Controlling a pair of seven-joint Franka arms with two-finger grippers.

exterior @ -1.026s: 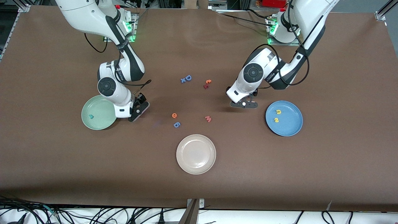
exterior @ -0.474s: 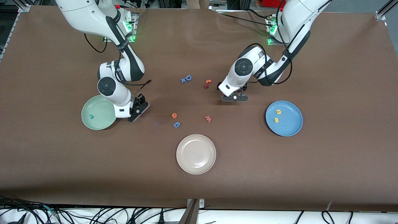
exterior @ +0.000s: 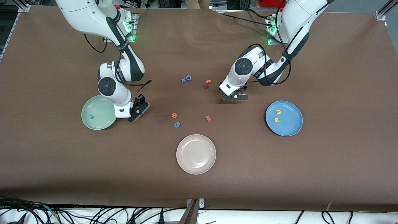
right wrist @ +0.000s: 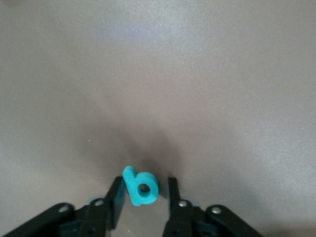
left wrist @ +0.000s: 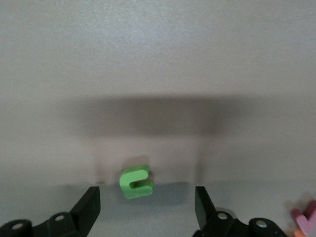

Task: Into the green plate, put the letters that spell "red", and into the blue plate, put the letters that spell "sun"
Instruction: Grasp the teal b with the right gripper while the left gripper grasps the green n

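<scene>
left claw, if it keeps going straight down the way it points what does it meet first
Probably the green "n", lying on the table between the open fingers of the left claw; depth is hard to judge.

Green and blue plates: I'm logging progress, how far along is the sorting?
Done: one teal letter in the green plate, two yellow letters in the blue plate. In hand: the right gripper straddles the teal d beside the green plate; the left gripper, open, is over the green n. Left: the orange e.
</scene>
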